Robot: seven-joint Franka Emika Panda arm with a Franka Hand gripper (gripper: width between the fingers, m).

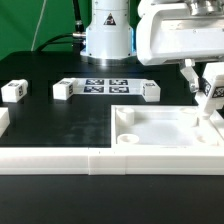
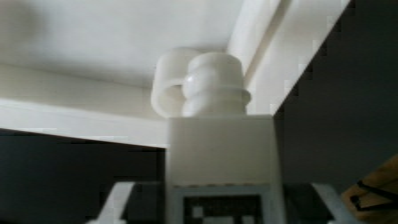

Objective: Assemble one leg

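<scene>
My gripper (image 1: 205, 88) hangs over the near right corner of the big white tray-like piece (image 1: 160, 138) at the exterior view's right. It is shut on the leg (image 1: 209, 93), a small white block with a black-and-white tag. In the wrist view the leg (image 2: 222, 150) stands between my fingers (image 2: 121, 200). Its rounded threaded end (image 2: 206, 85) points into the tray piece's corner (image 2: 107, 40) by the raised rim. I cannot tell whether the end touches the socket. Three more legs (image 1: 14, 90) (image 1: 63, 90) (image 1: 150, 91) lie on the black table.
The marker board (image 1: 105, 86) lies at the back centre in front of the robot base (image 1: 107, 35). A long white bar (image 1: 100, 160) runs along the front edge. Another white part (image 1: 3, 122) sits at the exterior view's left edge.
</scene>
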